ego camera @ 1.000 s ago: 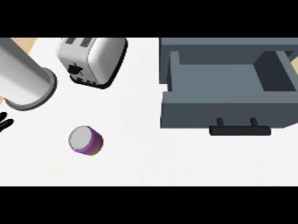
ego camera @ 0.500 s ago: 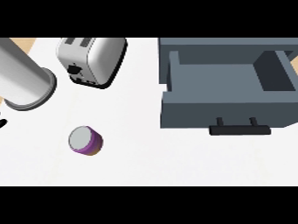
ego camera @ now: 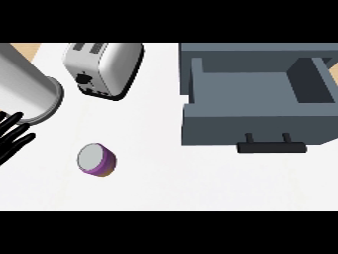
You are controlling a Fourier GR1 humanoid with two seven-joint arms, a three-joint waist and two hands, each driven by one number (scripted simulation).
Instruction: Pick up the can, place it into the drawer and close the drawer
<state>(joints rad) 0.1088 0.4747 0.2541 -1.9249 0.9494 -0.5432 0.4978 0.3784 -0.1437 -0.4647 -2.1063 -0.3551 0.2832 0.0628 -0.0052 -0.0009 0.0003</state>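
Observation:
The can (ego camera: 96,159), short and purple with a grey top, sits on the white counter at lower left. My left hand (ego camera: 3,139) shows at the left edge, fingers straight and spread, open, a short way left of the can and not touching it. A grey cylinder (ego camera: 14,82) fills the upper left corner. The grey drawer (ego camera: 263,126) stands pulled open at the right, its inside bare, with a dark handle (ego camera: 270,147) on its front. My right hand is out of view.
A silver toaster (ego camera: 102,67) stands at the back between the cylinder and the drawer. White counter (ego camera: 171,183) lies between the can and the drawer front. A wooden strip shows at the far left edge.
The left hand's fingers slipped toward the left edge, then came back further into view, closer to the can. Can, drawer and toaster have not moved.

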